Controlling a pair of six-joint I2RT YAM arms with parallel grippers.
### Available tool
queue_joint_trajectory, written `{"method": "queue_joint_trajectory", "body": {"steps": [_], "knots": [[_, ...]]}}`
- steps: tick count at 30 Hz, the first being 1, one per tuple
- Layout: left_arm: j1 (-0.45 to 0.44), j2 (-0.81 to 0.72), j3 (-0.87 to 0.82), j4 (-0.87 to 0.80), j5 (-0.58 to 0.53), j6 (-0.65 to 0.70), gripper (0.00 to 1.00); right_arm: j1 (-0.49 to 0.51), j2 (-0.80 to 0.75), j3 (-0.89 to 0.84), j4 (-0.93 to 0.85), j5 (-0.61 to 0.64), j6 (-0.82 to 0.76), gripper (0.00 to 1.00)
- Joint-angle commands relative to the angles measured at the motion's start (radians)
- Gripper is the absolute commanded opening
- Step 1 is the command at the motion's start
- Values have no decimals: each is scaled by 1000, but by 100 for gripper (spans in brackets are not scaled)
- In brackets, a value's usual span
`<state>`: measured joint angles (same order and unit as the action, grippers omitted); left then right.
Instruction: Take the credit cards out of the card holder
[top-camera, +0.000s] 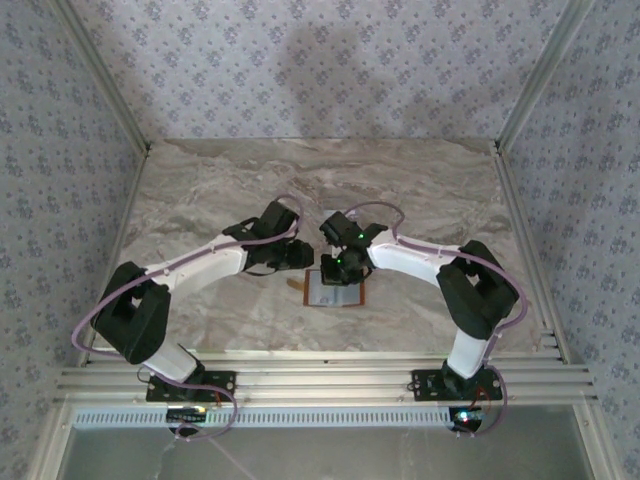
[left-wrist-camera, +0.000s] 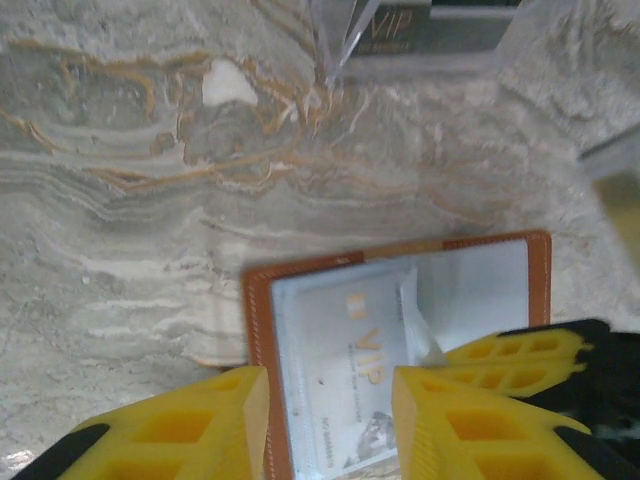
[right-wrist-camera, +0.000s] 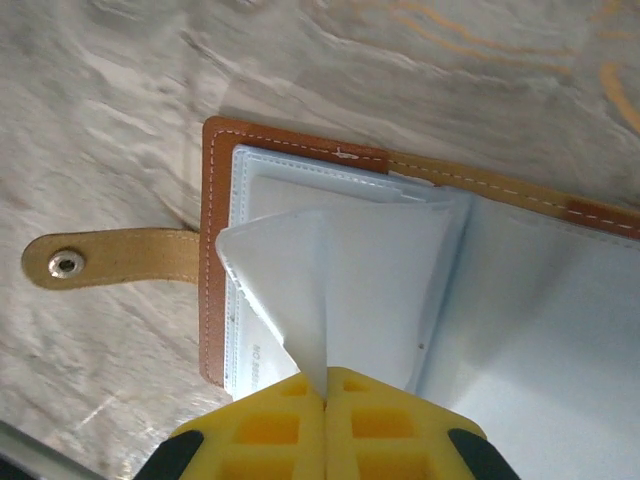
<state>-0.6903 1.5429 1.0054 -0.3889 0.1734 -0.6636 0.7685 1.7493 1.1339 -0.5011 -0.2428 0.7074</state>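
Right end effector (right-wrist-camera: 325, 388), bottom centre, pinches the card holder's (right-wrist-camera: 213, 210) grey sleeve (right-wrist-camera: 340, 290) up, seemingly baring the pale card (left-wrist-camera: 340, 345); left end effector (left-wrist-camera: 330, 388) hovers near it, fingers apart.

Work surface: marble-look tabletop (top-camera: 420, 180), grey-beige with rust-coloured veins. There is one white patch (left-wrist-camera: 228, 83) among the veins (chip or print, cannot tell). Enclosure: floral-patterned wall panels (top-camera: 300, 70) on three sides. Near edge: aluminium rails (top-camera: 320, 375) running crosswise. A clear plastic tray (left-wrist-camera: 335, 40) rests on the tabletop, blurred.
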Motion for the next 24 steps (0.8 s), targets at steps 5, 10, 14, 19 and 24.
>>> {"method": "queue_joint_trajectory", "body": {"steps": [5,10,14,19,24], "knots": [[-49,64,-25,38,40,-68,29,-20,-60,-94,63,-34,41,10],[-72,147,-25,116,111,-112,22,-28,-78,-124,75,-32,43,11],[-78,197,-29,153,143,-146,18,-31,-87,-131,73,-23,45,12],[-77,234,-24,118,125,-149,17,-31,-104,-138,40,6,41,15],[-78,244,-23,85,109,-139,17,-32,-150,-124,-119,138,0,31]]}}
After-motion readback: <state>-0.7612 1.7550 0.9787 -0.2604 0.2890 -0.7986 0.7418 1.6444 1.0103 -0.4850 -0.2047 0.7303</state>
